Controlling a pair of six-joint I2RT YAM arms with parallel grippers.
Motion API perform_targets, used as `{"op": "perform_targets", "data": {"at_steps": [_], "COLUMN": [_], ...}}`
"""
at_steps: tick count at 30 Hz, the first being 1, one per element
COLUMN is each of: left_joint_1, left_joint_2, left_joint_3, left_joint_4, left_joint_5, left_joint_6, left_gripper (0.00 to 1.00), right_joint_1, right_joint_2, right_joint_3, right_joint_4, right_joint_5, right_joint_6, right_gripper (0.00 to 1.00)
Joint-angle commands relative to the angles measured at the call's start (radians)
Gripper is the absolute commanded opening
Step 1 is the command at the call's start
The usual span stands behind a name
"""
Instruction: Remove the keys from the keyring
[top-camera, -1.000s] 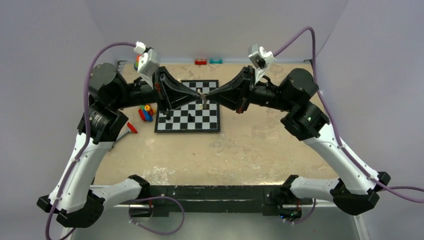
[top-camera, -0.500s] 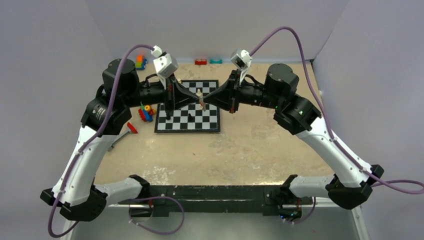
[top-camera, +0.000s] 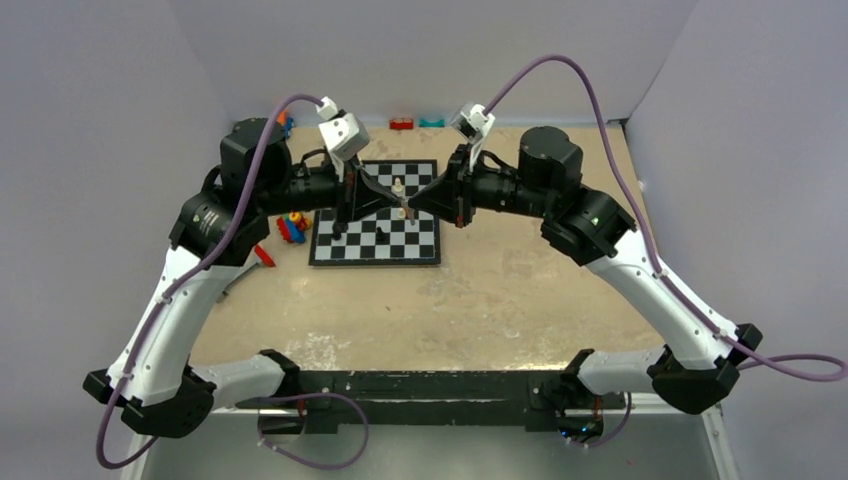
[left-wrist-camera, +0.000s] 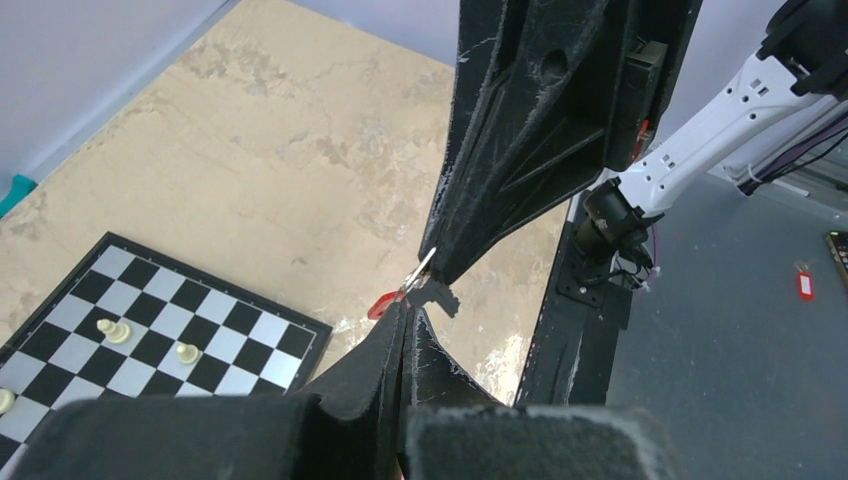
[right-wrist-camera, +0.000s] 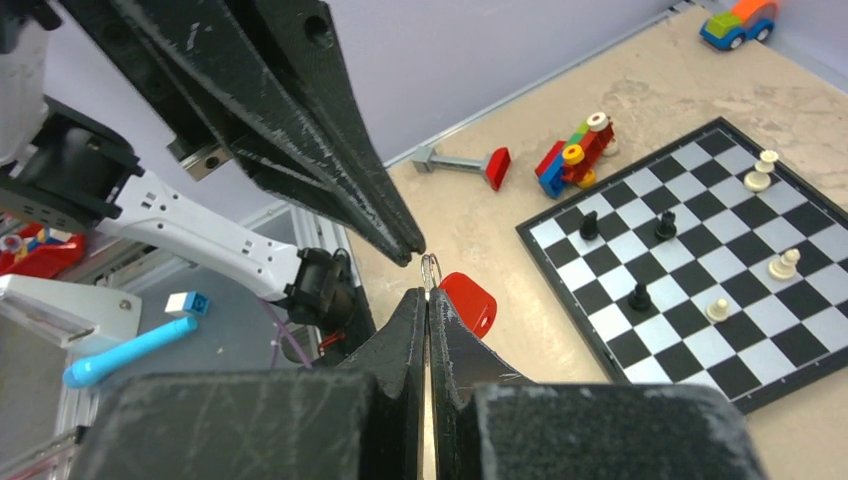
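1. The right claw (right-wrist-camera: 428, 296) is narrow, with both fingers pressed flat together. The thin wire loop of the keyring (right-wrist-camera: 430, 268) is pinched between their tips and pokes out just past them.
2. A red key (right-wrist-camera: 468, 302) hangs on that loop just beside the right claw's tip, on its right in the wrist view. It touches the finger's outer face. I can make out only this 1 key for certain.
3. The left claw (left-wrist-camera: 405, 318) is narrow too, with no visible gap between its fingers. Its tip meets the right claw's tip nose to nose, right at the ring. I cannot tell whether it really pinches the key or the wire or only touches them.
4. Both claws are held up in the air, with the chessboard (top-camera: 420, 245) on the counter (top-camera: 480, 300) well below them.
5. The step in hand looks like the separation itself. 1 claw anchors the ring while the other works the key along the coil.
6. The next move calls for a firm pinch on the key by the left claw. Then comes a small, slow slide or twist around the wire toward its split end, with the right claw holding steady.
7. A hard pull apart would more likely drag the ring out of the grip than free the key.
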Motion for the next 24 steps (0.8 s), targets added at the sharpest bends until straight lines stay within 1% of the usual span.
{"op": "perform_targets", "data": {"at_steps": [1,3,8,11,16,17,20,21,22,24], "left_joint_1": [-0.039,-0.069,-0.121,-0.161,-0.173,-0.172,-0.17,-0.168,-0.165,-0.156], "left_joint_2": [0.02,0.038,0.053,0.074,0.072,0.063,0.017,-0.001,-0.021,-0.055], "left_joint_3": [0.059,0.073,0.074,0.104,0.115,0.112,0.081,0.068,0.055,0.035], "left_joint_4": [-0.047,-0.075,-0.074,-0.106,-0.109,-0.1,-0.057,-0.038,-0.018,0.018], "left_joint_5": [-0.085,-0.128,-0.187,-0.244,-0.285,-0.29,-0.287,-0.283,-0.273,-0.246], "left_joint_6": [0.078,0.101,0.116,0.136,0.134,0.126,0.103,0.094,0.083,0.053], "left_gripper": [0.0,0.0,0.0,0.0,0.0,0.02,0.37,0.46,0.52,0.56], "right_joint_1": [0.005,0.006,0.005,0.006,0.006,0.006,0.005,0.005,0.004,0.003], "right_joint_2": [0.02,0.031,0.053,0.08,0.07,0.062,0.022,0.005,-0.018,-0.053], "right_joint_3": [0.07,0.086,0.115,0.141,0.117,0.106,0.055,0.037,0.016,-0.023], "right_joint_4": [-0.058,-0.068,-0.072,-0.09,-0.075,-0.067,-0.015,0.003,0.021,0.067], "right_joint_5": [0.054,0.051,0.037,0.032,0.036,0.038,0.02,0.004,-0.004,-0.028], "right_joint_6": [-0.025,-0.029,-0.026,-0.026,-0.026,-0.024,-0.003,0.003,0.008,0.019], "right_gripper": [0.0,0.0,0.0,0.0,0.0,0.0,0.0,0.0,0.0,0.0]}}
